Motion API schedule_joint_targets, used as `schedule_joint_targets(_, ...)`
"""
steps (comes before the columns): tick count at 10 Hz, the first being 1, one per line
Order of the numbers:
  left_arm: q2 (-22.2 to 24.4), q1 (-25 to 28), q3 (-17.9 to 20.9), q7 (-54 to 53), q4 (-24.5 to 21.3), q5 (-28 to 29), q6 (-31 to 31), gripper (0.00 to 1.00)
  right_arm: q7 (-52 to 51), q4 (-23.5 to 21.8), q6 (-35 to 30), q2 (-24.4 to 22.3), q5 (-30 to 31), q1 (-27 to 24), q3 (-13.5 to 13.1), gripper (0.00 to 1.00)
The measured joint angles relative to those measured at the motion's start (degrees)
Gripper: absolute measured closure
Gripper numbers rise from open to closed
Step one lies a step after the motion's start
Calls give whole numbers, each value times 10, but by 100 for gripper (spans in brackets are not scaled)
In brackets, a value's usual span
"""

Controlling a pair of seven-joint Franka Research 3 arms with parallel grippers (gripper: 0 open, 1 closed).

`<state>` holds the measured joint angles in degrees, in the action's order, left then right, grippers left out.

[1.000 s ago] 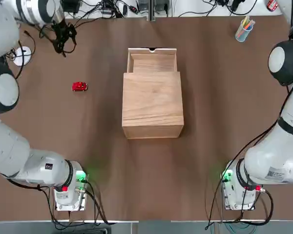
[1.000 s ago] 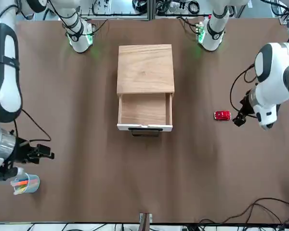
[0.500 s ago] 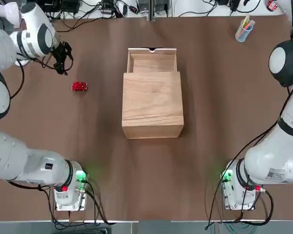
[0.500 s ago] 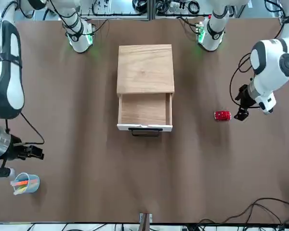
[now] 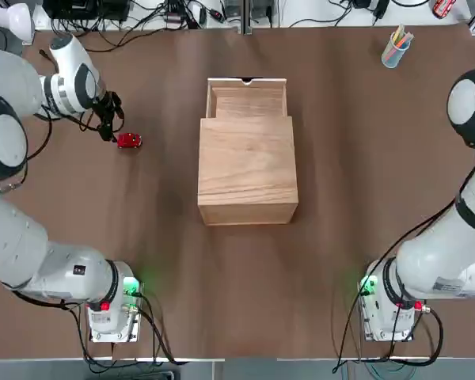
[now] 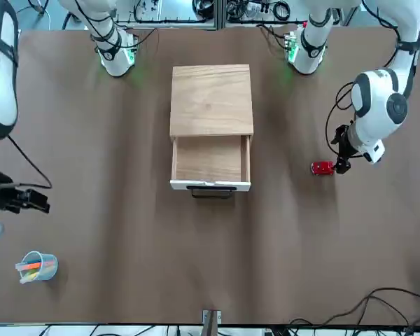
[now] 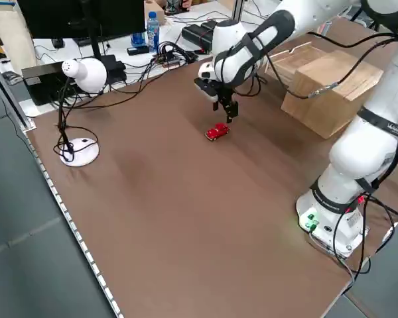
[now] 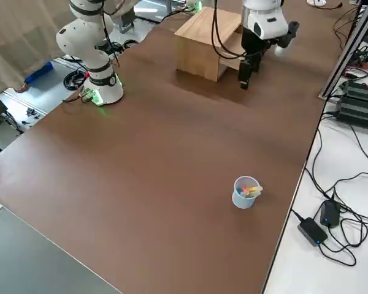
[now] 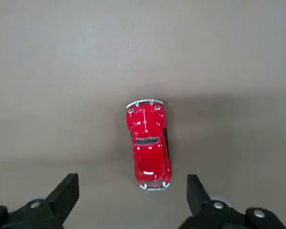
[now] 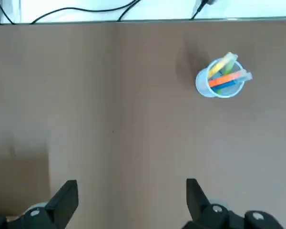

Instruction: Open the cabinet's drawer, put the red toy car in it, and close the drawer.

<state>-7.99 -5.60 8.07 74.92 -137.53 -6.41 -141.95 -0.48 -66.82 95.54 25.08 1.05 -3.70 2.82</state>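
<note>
On the brown tabletop [image 5: 340,158], out to the robot's left of the cabinet [image 5: 247,170]: one red toy car [image 5: 129,141], upright on its wheels, well apart from the box. Left hand [image 5: 108,131]: poised just beside and above the car, fingers spread wide, nothing between them; in the wrist view the car [image 9: 148,144] sits a little ahead of the two fingertips [image 9: 66,191], roughly centred across the gap but not yet between them. Drawer [image 5: 247,97]: pulled out on the cabinet's far side, tray empty, ready to receive. Right hand [image 6: 29,199]: spread, holding nothing, off over the far right of the tabletop near a cup of pens [image 5: 396,47], clear of the work. Risks, as I judge them: the car is small, glossy and on wheels, so a descent that lands short could clip its rear and send it rolling; a squeeze off-centre could squirt it sideways; a loose pinch could drop it on the way across, short of the tray.
</note>
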Motion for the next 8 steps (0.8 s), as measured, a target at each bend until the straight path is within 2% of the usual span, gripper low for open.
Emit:
schedule_joint_targets(4,-61,0,1,1,-3,0,-74,0,0,-98,-41,-108,0,10,-20,0)
schedule_joint_targets(6,-73,0,1,2,-3,-5,-84,0,0,-169,-21,-160,0,14,-24,0)
schedule_joint_targets(8,-82,-3,0,2,-3,-8,-88,0,0,-209,-4,-187,0,43,-59,0)
